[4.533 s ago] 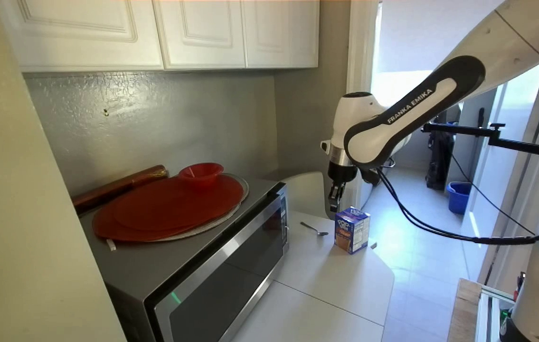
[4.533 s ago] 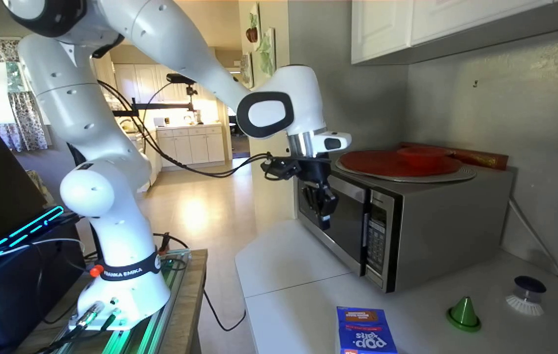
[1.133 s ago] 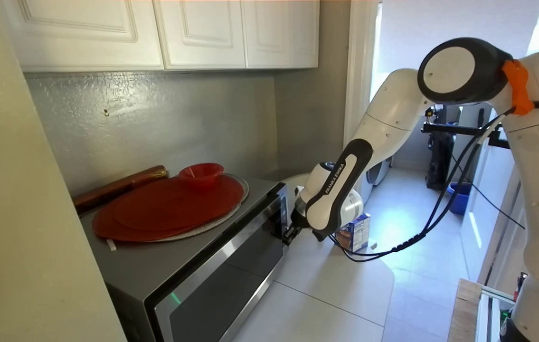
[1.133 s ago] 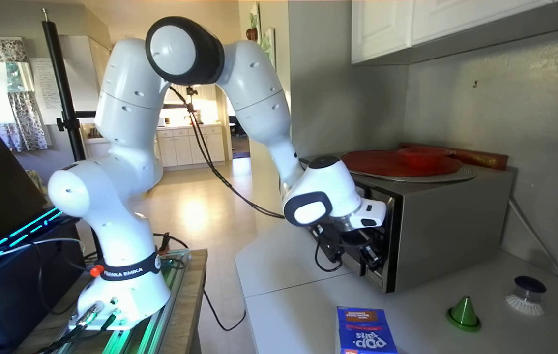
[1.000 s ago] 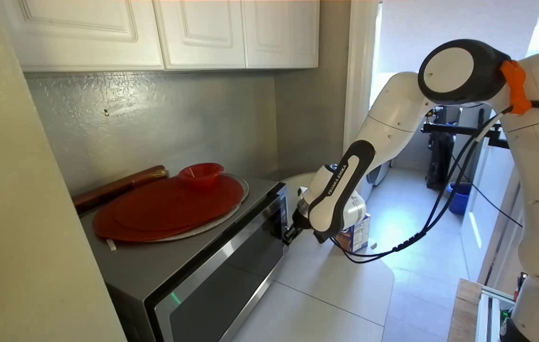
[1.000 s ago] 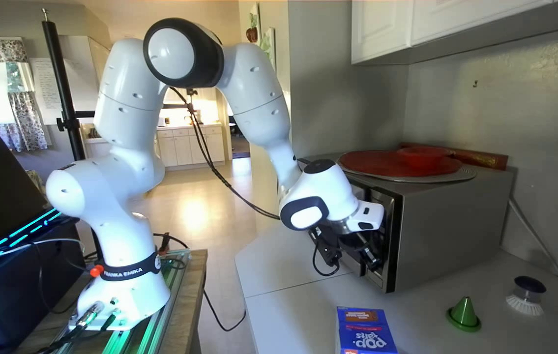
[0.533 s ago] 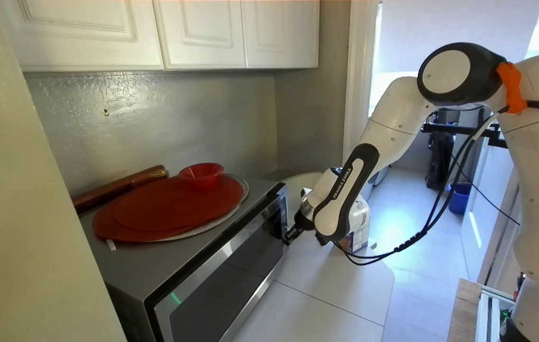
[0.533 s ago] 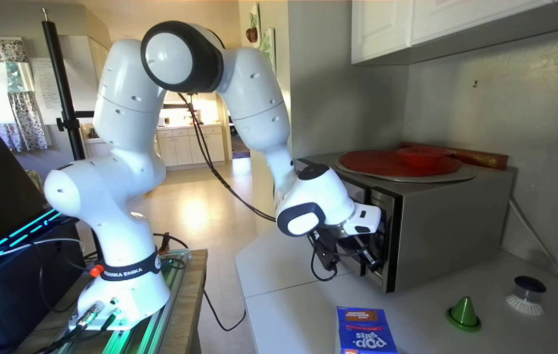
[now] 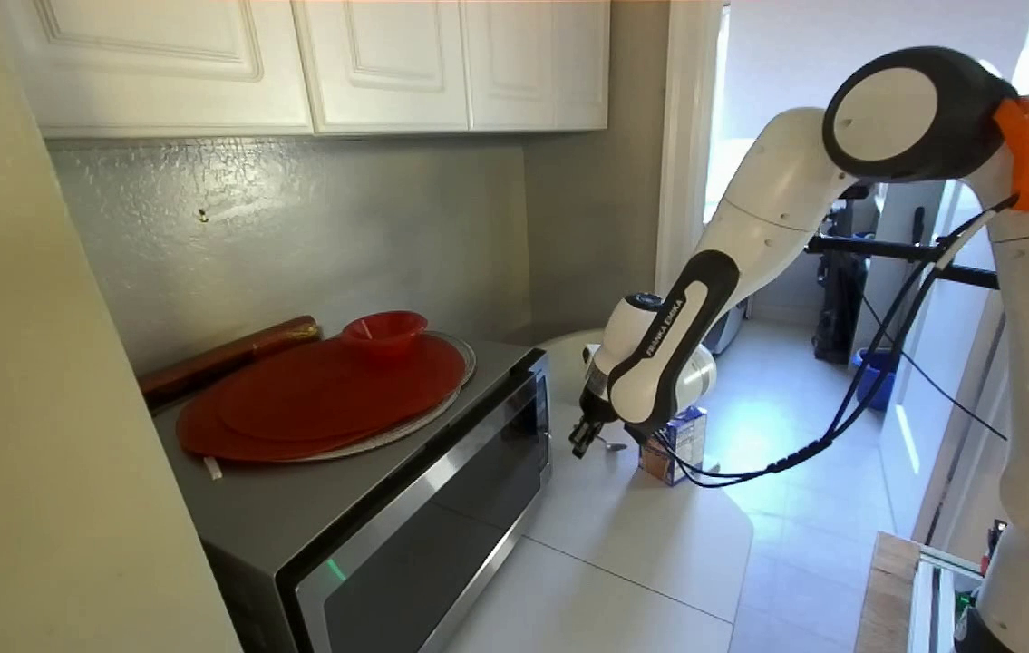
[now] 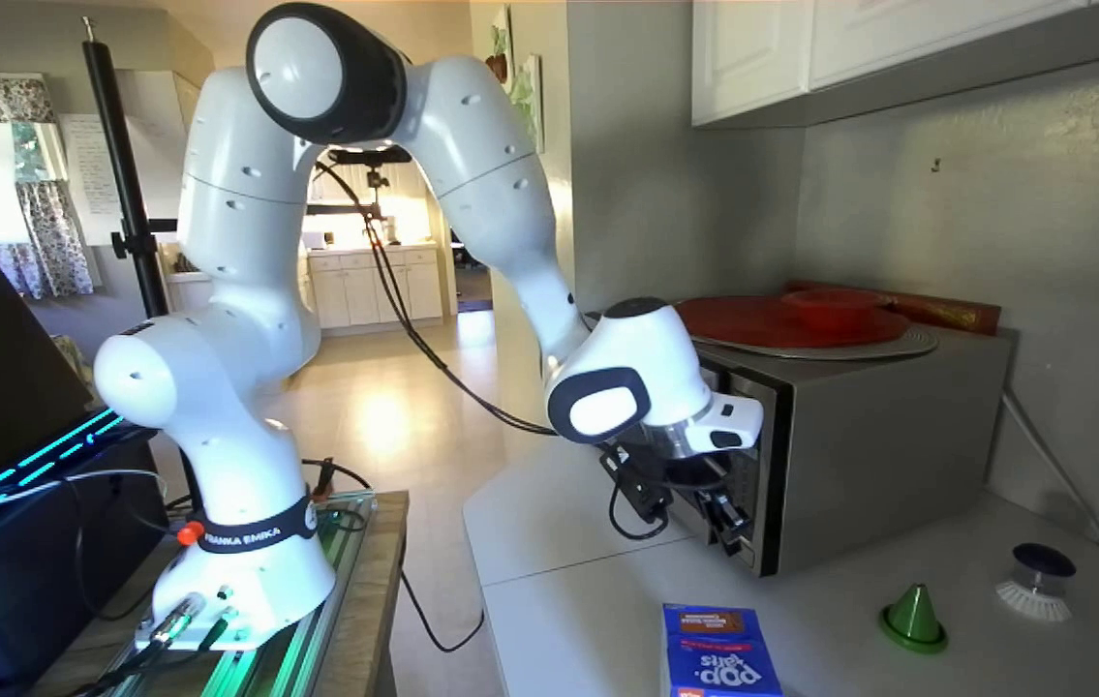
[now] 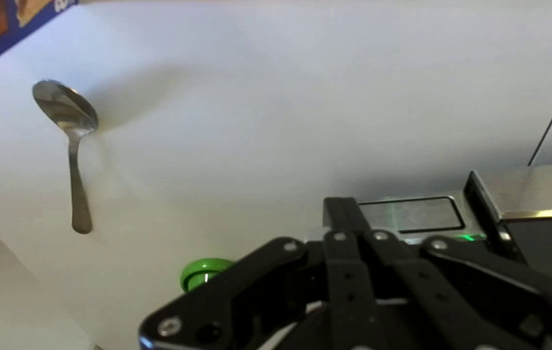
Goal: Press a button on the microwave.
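The silver-grey microwave [image 9: 469,535] stands on the white counter, its door shut; its side also shows in an exterior view [image 10: 898,455]. My gripper [image 9: 578,446] is just in front of the control strip [image 9: 542,422], with a small gap between fingertips and panel. In an exterior view the gripper [image 10: 733,542] and wrist hide most of the buttons. In the wrist view the gripper [image 11: 341,204] is shut with its fingertips together and nothing between them. Beyond them shows a large rectangular silver button [image 11: 417,215] at the panel's lower end; the fingers cover its left part.
A blue Pop-Tarts box [image 10: 718,649] and a spoon [image 11: 79,189] are on the counter [image 10: 578,542]. A green cone [image 10: 915,620] and a brush [image 10: 1036,586] stand beside the microwave. Red mats [image 9: 324,399] and a red bowl [image 9: 384,336] sit on top. White cabinets [image 9: 387,63] hang above.
Over four seconds ago the gripper hung before the microwave; about one second ago its fingertips were at the control strip. Now it has drawn back from the panel, and the arm has risen slightly.
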Robot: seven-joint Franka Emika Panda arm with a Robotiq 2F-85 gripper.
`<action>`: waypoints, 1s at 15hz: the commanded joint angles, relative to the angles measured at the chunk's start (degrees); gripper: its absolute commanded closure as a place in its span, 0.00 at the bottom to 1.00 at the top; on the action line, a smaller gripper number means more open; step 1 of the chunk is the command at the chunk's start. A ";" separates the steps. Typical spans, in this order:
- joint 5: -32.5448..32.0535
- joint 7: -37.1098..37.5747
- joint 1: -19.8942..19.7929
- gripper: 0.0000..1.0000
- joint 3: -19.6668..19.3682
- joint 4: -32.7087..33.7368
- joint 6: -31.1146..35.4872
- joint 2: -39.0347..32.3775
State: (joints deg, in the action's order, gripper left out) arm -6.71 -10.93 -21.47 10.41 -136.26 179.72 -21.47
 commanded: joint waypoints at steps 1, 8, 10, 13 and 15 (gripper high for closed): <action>0.63 -4.14 -5.28 1.00 4.85 -6.56 -8.16 9.90; 23.02 -23.60 -5.28 0.54 4.59 -10.45 -26.73 25.75; 23.56 -24.74 -0.39 0.40 -3.11 -10.67 -34.90 31.05; 17.78 -21.03 4.57 0.18 -12.50 -9.10 -47.77 36.93; 14.94 -18.99 6.04 0.05 -16.45 -8.06 -53.87 40.29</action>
State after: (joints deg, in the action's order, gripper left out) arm 12.26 -33.19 -18.31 -0.80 -144.41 133.59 13.01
